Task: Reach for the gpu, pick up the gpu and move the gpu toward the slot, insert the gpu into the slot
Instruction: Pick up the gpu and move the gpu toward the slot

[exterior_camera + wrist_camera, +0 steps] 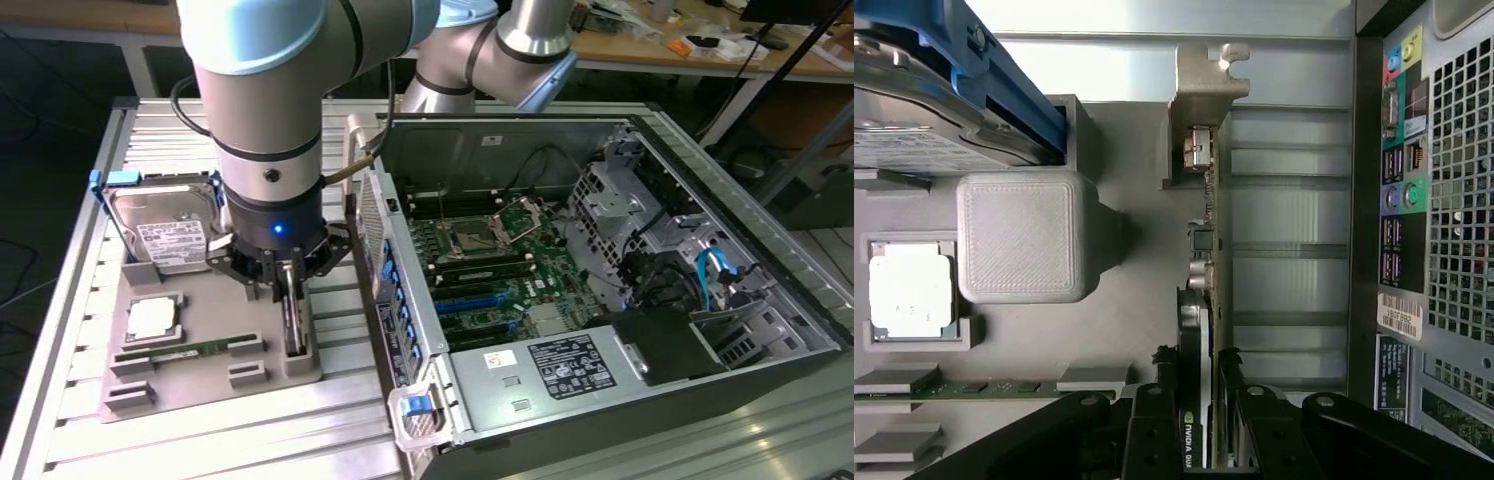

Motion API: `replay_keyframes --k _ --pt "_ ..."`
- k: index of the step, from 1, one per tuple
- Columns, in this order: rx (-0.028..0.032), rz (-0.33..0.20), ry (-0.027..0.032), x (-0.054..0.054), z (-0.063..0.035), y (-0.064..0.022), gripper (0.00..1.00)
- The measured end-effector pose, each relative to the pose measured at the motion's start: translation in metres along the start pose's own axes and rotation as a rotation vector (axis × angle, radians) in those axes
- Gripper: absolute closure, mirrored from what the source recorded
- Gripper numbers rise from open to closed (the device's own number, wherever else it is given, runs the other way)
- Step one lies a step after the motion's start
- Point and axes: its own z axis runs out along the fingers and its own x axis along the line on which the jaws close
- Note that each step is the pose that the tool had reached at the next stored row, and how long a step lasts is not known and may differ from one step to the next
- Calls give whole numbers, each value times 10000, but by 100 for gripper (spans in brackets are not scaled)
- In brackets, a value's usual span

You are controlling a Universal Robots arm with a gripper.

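You were looking at a slatted metal table with an open computer case lying on it toward the exterior view's right, its motherboard facing up. The robot arm came down from above on the exterior view's left side of the case, over a gray fixture tray that sat on the table just beside the case.

At the far end of the tray a silver hard drive leaned in a blue-edged holder. The gripper stood low over the edge of the tray nearest the case. In the wrist view you saw the gpu standing on its edge in the tray, a thin dark card with its silver bracket at the end away from the gripper. The black fingers were clamped against both faces of the card, so the gripper was grasping the gpu, which sat in the tray.

The slot, a long blue strip on the motherboard, lay inside the case, well apart from the card. A square processor chip rested in a tray pocket, and nearer the camera a small green memory stick stood on its long edge between gray holders.
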Motion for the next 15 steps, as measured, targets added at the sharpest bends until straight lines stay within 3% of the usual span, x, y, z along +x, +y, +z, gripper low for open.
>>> replay_keyframes --k 15 --pt "-9 0 -3 -2 -235 9 73"
